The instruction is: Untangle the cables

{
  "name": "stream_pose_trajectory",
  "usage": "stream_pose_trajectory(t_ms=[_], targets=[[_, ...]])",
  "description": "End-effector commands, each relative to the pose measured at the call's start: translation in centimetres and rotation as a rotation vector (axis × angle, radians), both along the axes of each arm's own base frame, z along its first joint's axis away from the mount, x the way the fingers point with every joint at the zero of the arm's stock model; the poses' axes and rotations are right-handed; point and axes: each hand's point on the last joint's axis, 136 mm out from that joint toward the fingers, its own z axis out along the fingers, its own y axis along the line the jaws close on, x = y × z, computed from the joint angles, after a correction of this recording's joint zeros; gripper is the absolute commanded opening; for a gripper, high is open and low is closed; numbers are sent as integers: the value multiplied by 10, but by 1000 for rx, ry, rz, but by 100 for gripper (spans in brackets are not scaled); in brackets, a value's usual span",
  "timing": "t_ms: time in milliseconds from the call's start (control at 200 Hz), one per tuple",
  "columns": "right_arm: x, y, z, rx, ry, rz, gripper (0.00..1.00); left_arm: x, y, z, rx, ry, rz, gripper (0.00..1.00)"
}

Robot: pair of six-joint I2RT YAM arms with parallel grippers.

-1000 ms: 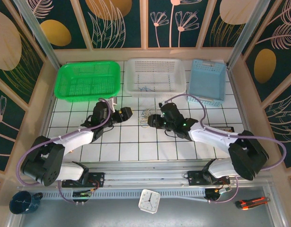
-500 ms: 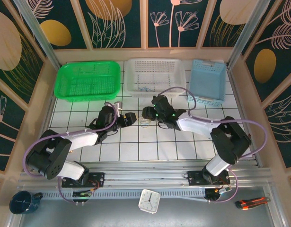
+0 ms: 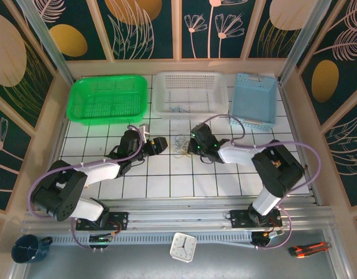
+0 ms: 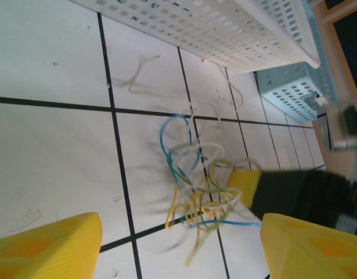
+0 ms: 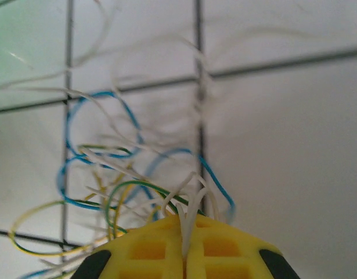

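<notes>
The cables lie as a small tangle of white, blue, yellow and green wires on the tiled table between the two arms. My left gripper is just left of the tangle, open. In the left wrist view its yellow fingers stand wide apart, with the cables ahead of the left gripper and none between them. My right gripper is at the tangle's right edge. In the right wrist view the right gripper is shut on a few white strands of the cables.
Along the back stand a green basket, a white basket holding a small blue wire, and a blue basket. The white basket's wall is close behind the tangle.
The right gripper has closed on white strands and come down at the right edge of the tangle. The left arm has barely moved and stays open.
</notes>
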Motion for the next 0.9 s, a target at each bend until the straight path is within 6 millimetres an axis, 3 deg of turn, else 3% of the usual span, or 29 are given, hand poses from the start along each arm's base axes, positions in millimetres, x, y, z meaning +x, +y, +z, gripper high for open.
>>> stream_pose_trajectory(t_ms=[0, 120, 295, 530, 705, 896], targets=[[-13, -24, 7, 26, -31, -83, 6, 6, -7, 23, -41, -40, -6, 72], [-31, -38, -1, 53, -22, -102, 7, 7, -11, 28, -59, -40, -19, 73], [-37, -37, -7, 74, -11, -91, 23, 7, -20, 30, -82, -30, -46, 73], [-35, -25, -22, 86, 24, -58, 21, -5, -33, 20, -86, -4, -87, 68], [-28, -15, -20, 101, 21, -47, 20, -18, -33, 8, -94, 26, -95, 57], [-21, -6, -19, 104, 21, -32, 20, -31, -39, 3, -103, 42, -117, 52]])
